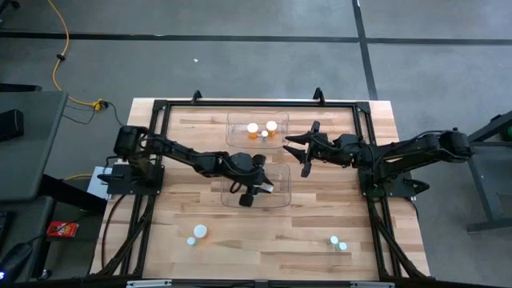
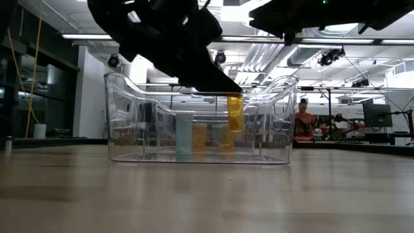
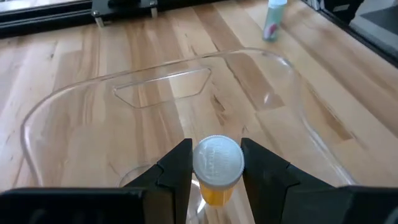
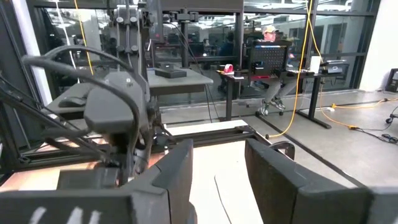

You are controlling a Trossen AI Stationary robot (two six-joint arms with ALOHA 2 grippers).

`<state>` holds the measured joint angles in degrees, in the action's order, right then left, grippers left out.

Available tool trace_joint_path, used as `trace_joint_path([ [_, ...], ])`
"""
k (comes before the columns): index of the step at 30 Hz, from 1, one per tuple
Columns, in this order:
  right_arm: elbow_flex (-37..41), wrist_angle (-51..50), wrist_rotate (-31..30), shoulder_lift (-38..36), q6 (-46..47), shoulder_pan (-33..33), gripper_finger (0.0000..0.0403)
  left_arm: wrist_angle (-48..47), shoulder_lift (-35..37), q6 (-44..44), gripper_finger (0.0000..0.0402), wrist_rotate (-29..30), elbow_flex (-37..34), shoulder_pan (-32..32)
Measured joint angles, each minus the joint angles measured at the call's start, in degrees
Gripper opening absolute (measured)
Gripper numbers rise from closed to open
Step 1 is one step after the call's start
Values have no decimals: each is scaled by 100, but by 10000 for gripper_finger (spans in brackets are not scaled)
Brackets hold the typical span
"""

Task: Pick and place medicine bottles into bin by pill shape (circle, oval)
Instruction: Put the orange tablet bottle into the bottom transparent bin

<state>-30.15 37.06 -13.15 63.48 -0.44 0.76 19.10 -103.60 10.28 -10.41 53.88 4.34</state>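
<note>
My left gripper (image 3: 216, 163) is shut on an orange medicine bottle with a white cap (image 3: 217, 160), over the near clear bin (image 1: 276, 198). In the low view the bottle (image 2: 235, 114) hangs under the gripper, between the bin's walls (image 2: 116, 116). The far clear bin (image 1: 238, 120) holds two orange bottles (image 1: 253, 129) and a small pale one (image 1: 265, 134), standing upright. My right gripper (image 1: 302, 152) is open and empty just right of the far bin. Pale bottles stand on the table at near left (image 1: 197, 233) and near right (image 1: 338, 242). My left gripper pinches the bottle's upper end at its white cap (image 3: 199, 165) between its two fingers (image 3: 177, 167), one on each side. The fingers come from above, slanting down. The bottle hangs upright, cap up, its base (image 2: 235, 129) clear of the bin's floor.
A teal bottle (image 3: 273, 18) stands on the table beyond the near bin. A black frame (image 1: 240, 102) runs round the wooden table top. Through the near bin's walls, a pale bottle (image 2: 184, 136) and orange bottles (image 2: 199, 137) show. A person (image 2: 303, 120) is in the room behind.
</note>
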Motion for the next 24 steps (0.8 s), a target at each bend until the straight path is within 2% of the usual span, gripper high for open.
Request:
trace_joint_path([
  [17, 0, 2, -1, 0, -1, -1, 138, -132, -191, 242, 110, 40, 69, -2],
  [24, 0, 2, 0, 0, -1, 1, 138, -132, -190, 192, 164, 262, 69, -28],
])
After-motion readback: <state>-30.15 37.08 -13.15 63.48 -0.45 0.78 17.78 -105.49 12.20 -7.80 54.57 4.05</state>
